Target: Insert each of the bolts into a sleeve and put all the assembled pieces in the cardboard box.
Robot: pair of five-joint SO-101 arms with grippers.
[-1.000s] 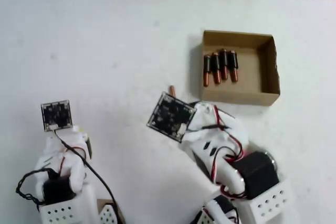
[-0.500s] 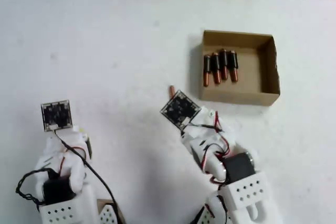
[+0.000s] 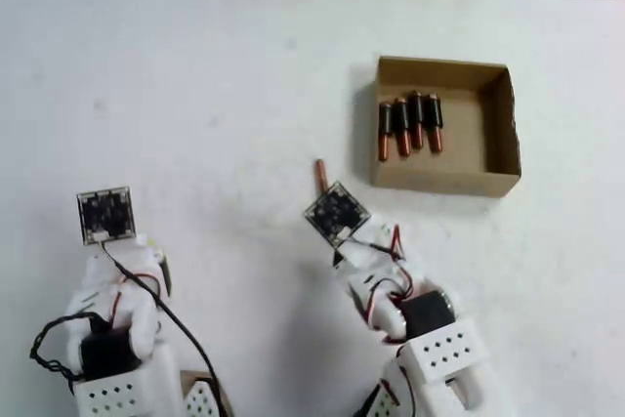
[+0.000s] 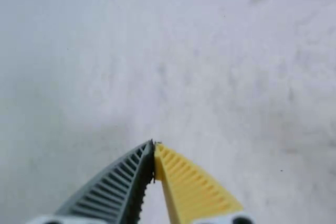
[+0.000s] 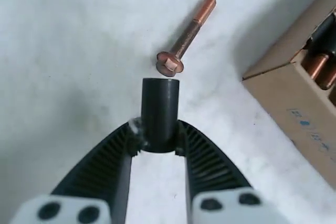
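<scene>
My right gripper point(image 5: 157, 129) is shut on a black sleeve point(image 5: 159, 106), which points toward the flanged head of a copper bolt point(image 5: 186, 34) lying loose on the white table. In the high view that bolt point(image 3: 319, 174) lies just left of the cardboard box point(image 3: 495, 124), with the right arm point(image 3: 391, 290) below it. Several assembled bolt-and-sleeve pieces point(image 3: 410, 124) lie side by side in the box. My left gripper point(image 4: 153, 153) is shut on nothing over bare table, and the left arm point(image 3: 112, 310) sits at the lower left.
A corner of the cardboard box point(image 5: 304, 87) stands close beside the loose bolt in the right wrist view. White table point(image 3: 195, 95) stretches across the left and far side.
The right arm has drawn back toward the table's near edge, uncovering more of the loose bolt. The left arm has stayed put.
</scene>
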